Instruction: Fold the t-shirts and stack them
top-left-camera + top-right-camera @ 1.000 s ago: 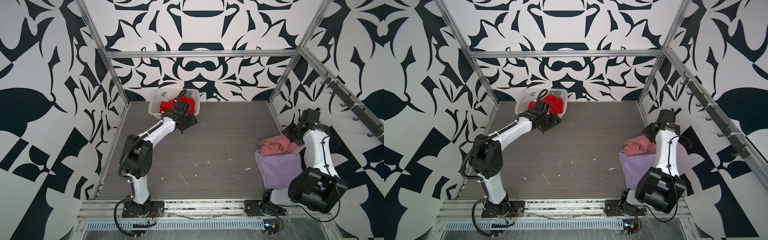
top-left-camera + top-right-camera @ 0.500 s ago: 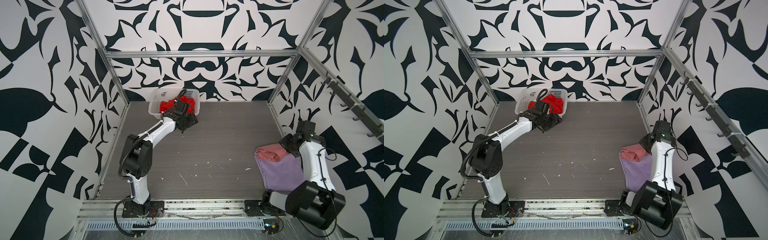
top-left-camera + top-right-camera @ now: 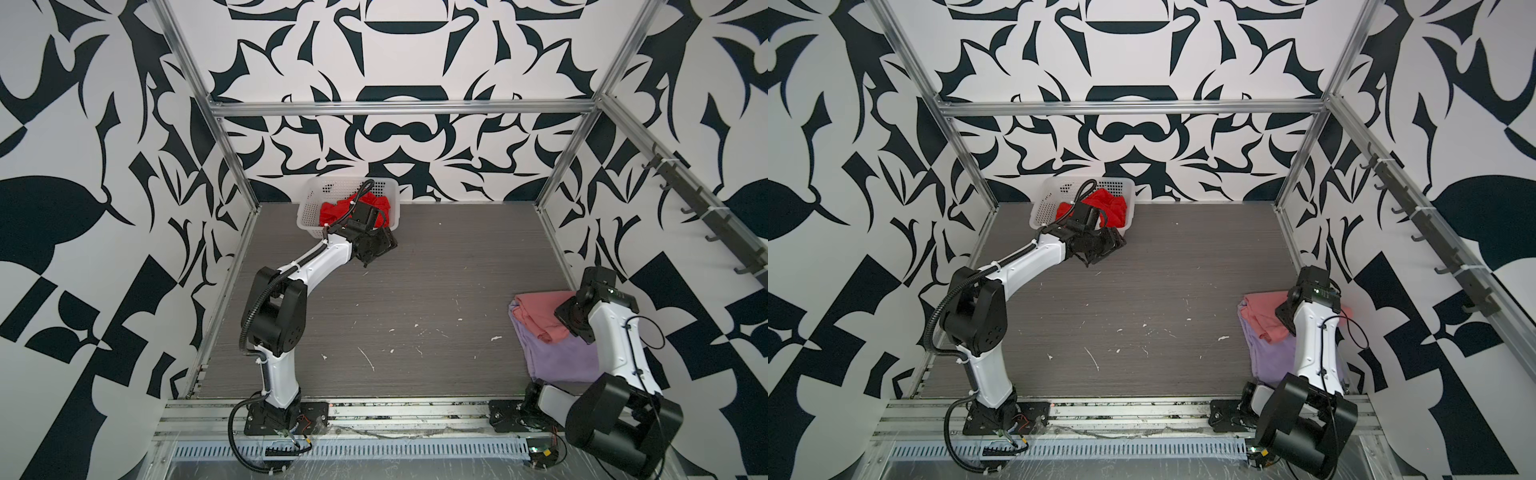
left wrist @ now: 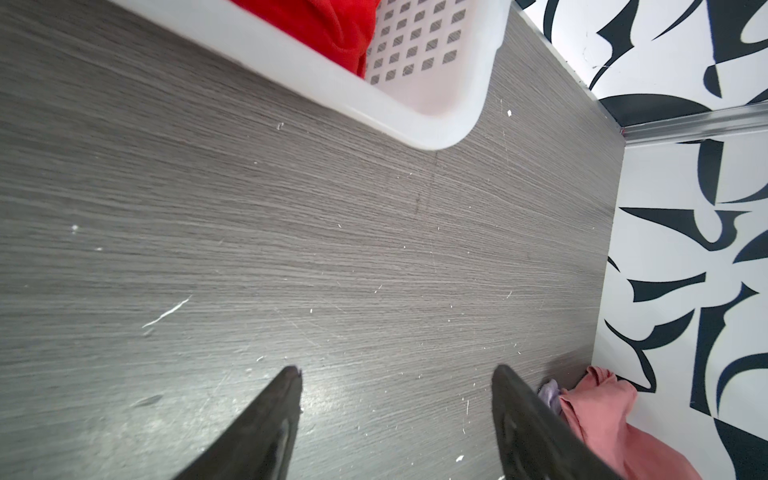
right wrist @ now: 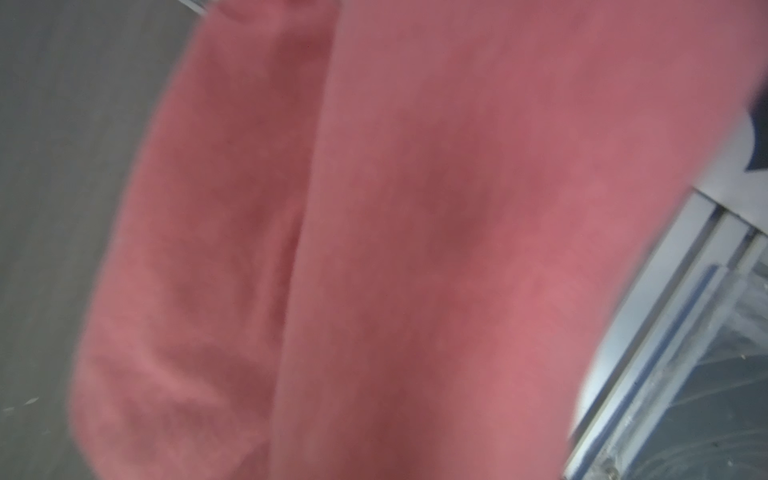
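The salmon-pink t-shirt [image 3: 536,311] [image 3: 1262,316] lies folded, partly held up, on the far end of the flat lavender t-shirt [image 3: 557,361] [image 3: 1271,361] at the table's right. My right wrist [image 3: 575,318] is moving low over the table with the pink cloth. Pink fabric [image 5: 415,228] fills the right wrist view and hides the jaws, which are shut on it. The red t-shirt [image 3: 332,210] [image 3: 1113,205] [image 4: 316,25] lies crumpled in the white basket [image 3: 307,208] [image 3: 1040,208]. My left gripper [image 4: 397,374] [image 3: 370,257] hangs open and empty over bare table, just in front of the basket's corner [image 4: 415,124].
Patterned walls and aluminium frame posts close in the table on three sides. A rail with dark hooks [image 3: 706,208] runs along the right wall. Grey table surface [image 3: 415,299] stretches between the two arms.
My right arm has swung toward the table's front with the pink t-shirt, bringing it down onto the lavender one. The left arm has not moved.
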